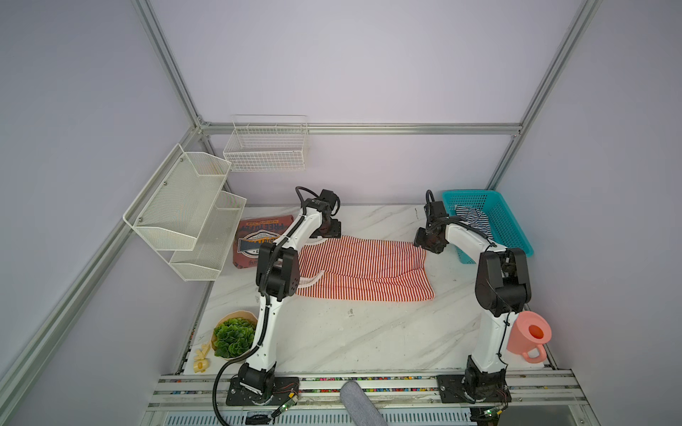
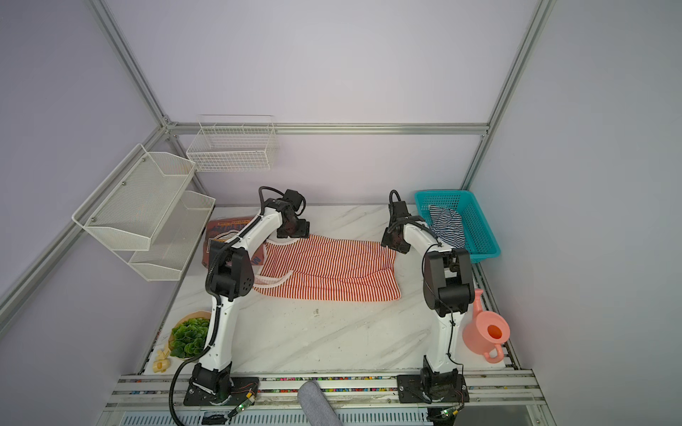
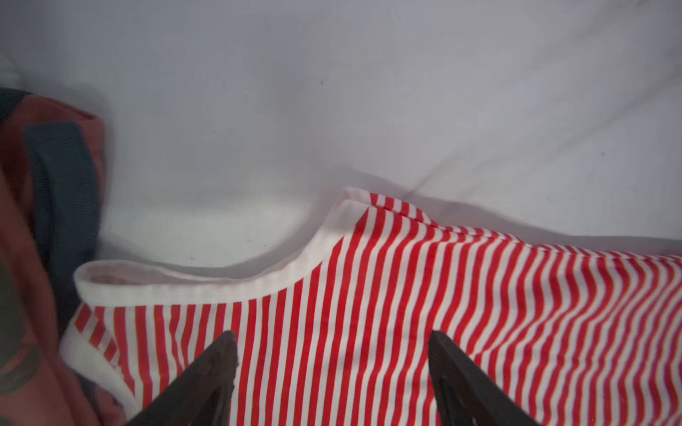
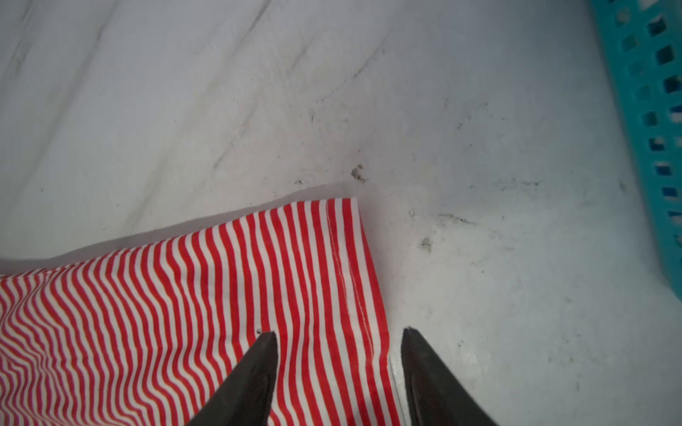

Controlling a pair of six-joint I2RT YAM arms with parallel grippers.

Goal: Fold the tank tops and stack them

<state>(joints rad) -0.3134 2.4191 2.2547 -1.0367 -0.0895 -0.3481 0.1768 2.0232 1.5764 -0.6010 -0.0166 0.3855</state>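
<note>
- Red-and-white striped tank top is lying spread out on the desk, near the teal basket. Its hem end is facing the basket and its pale-trimmed straps are pointing away from it.
- Navy-and-white striped tank top is sitting crumpled inside that basket, apparently waiting its turn.
- Left tool is hovering over the strap end, the part of the red top farthest from the basket. Its jaws are standing wide apart above the stripes and gripping nothing.
- Right tool is hanging over the hem corner closest to the basket. Its jaws are parted, one above cloth and one above bare desk, and it is holding nothing either.
- Both tools are lining up at opposite ends of one long edge. This is likely so that the edge can be pinched at two points and carried across in a lengthwise fold without the soft cloth sagging in the middle.
- Rust-red printed garment is lying beyond the strap end, well apart from the basket. It is partly hidden by the left arm and seems to be a tank top already folded, the start of the stack.
</note>
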